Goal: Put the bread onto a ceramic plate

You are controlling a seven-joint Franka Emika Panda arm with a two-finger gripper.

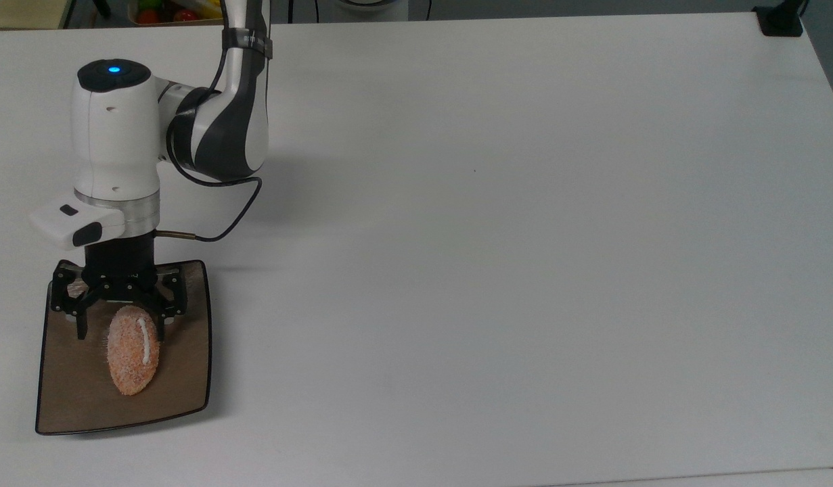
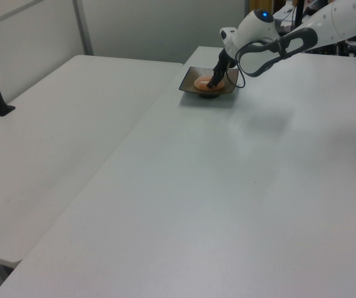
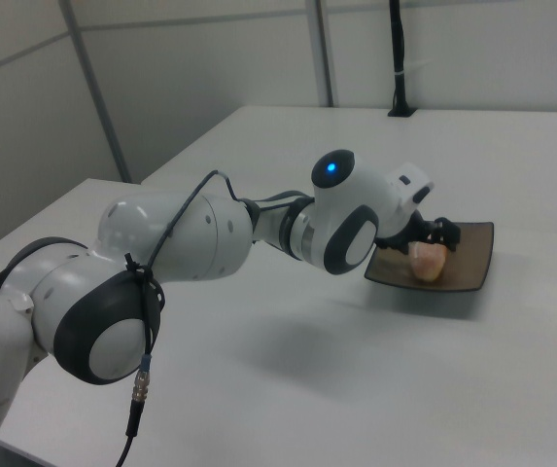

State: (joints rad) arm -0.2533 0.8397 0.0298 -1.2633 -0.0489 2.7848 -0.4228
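Now bread (image 1: 133,350) on ceramic plate (image 1: 186,379).

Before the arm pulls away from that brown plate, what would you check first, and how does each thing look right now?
1. Bread lies flat on the ceramic plate: ok.
2. Bread sits inside the plate's rim, not hanging over the edge: ok.
3. Pincer is open, its fingers spread to either side of the bread's upper end in the top view: ok.
4. Fingers fully free of the bread's crust: cannot tell; they stand very close to it.
5. Plate rests level on the white table: ok.
6. Cable hangs from the wrist, off the plate: ok.
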